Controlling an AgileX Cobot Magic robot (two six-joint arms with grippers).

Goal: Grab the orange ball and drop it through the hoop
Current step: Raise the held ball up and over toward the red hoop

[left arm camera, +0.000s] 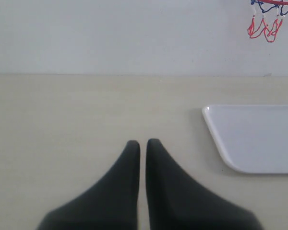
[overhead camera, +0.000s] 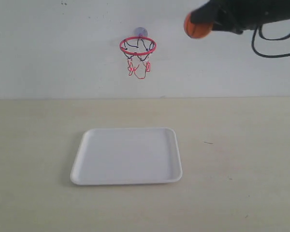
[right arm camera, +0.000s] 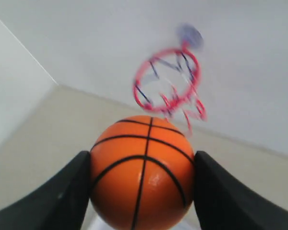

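My right gripper (overhead camera: pixel 199 21) is shut on the orange ball (overhead camera: pixel 196 27), high in the air to the right of the hoop (overhead camera: pixel 137 46) and a little above its rim. The hoop's red rim and string net hang from a purplish suction cup (overhead camera: pixel 140 32) on the white wall. In the right wrist view the orange ball (right arm camera: pixel 142 171) fills the space between both black fingers (right arm camera: pixel 62 196), with the hoop (right arm camera: pixel 167 81) blurred beyond it. My left gripper (left arm camera: pixel 143 143) is shut on nothing, low over the table; it does not show in the exterior view.
A white tray (overhead camera: pixel 126 155) lies on the beige table (overhead camera: pixel 241 159) below the hoop; its corner (left arm camera: pixel 249 139) shows right of my left gripper. The hoop's net (left arm camera: pixel 266 21) hangs at the far wall. A black cable (overhead camera: pixel 275 46) loops under the right arm.
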